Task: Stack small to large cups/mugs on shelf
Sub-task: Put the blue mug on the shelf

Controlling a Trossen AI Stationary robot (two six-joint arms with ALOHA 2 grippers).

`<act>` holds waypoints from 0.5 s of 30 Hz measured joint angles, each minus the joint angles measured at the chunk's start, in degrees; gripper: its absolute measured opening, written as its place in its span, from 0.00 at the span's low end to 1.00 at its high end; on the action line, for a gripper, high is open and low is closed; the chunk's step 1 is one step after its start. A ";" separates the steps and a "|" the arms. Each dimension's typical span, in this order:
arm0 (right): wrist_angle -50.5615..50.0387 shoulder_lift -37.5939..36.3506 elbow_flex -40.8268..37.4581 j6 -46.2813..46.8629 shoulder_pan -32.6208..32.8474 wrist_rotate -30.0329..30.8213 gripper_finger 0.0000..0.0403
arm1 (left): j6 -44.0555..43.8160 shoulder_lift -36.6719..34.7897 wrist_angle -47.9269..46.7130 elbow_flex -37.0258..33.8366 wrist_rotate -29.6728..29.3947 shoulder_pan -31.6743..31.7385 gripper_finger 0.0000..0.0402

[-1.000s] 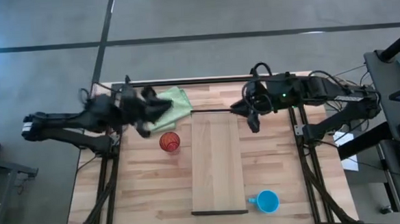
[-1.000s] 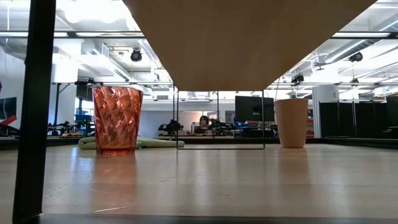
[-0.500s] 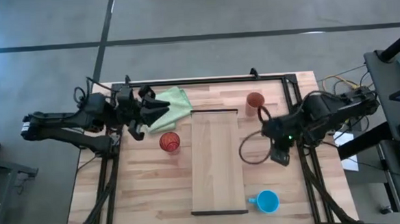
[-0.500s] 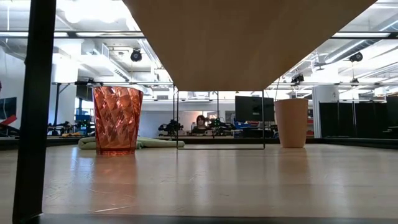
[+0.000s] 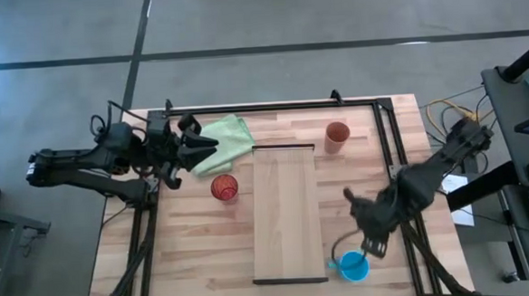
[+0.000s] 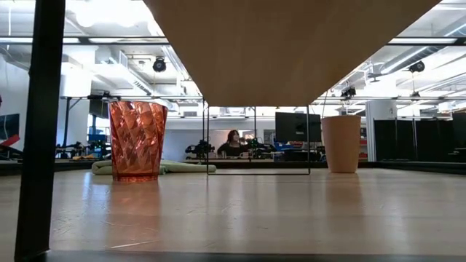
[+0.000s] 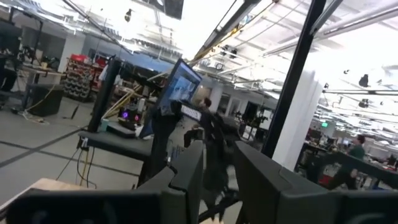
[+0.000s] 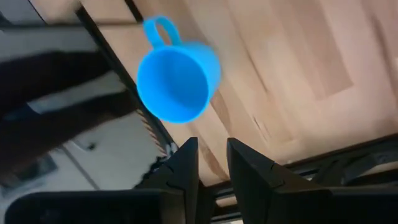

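Observation:
The pale shelf board (image 5: 286,210) runs down the middle of the table; its underside (image 6: 291,51) fills the top of the low view. The red cup (image 5: 224,187) (image 6: 137,140) stands upright left of the shelf. The orange cup (image 5: 337,135) (image 6: 341,143) stands right of the shelf's far end. The blue mug (image 5: 352,266) (image 8: 177,81) stands by the shelf's near right corner, handle (image 8: 158,31) toward the shelf. My right gripper (image 5: 365,241) (image 8: 211,146) hovers just above and beside the mug, slightly open, holding nothing. My left gripper (image 5: 196,142) (image 7: 217,155) waits open by the green cloth.
A green cloth (image 5: 228,136) (image 6: 182,167) lies folded at the far left of the table, beside my left gripper. A dark shelf leg (image 6: 40,131) stands at the low view's left. Black frame rails (image 5: 271,107) border the table. A person (image 6: 233,142) sits far behind in the room.
My right arm has swung from the shelf's far end, past the orange cup, toward the table's near edge, and now hangs over the blue mug. The orange cup, covered by the arm before, stands in plain view. My left gripper has drawn back slightly toward the left.

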 joint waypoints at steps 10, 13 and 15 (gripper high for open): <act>0.18 15.10 1.18 -0.07 4.53 0.01 0.20 | -0.05 -0.80 0.19 0.00 1.51 0.00 0.19; 0.21 17.04 2.24 -0.09 4.35 0.03 0.20 | -0.18 -1.06 0.01 0.00 2.00 0.00 0.19; 0.25 17.74 2.47 0.20 4.35 0.02 0.20 | -0.38 -1.06 0.19 0.00 2.55 0.00 0.19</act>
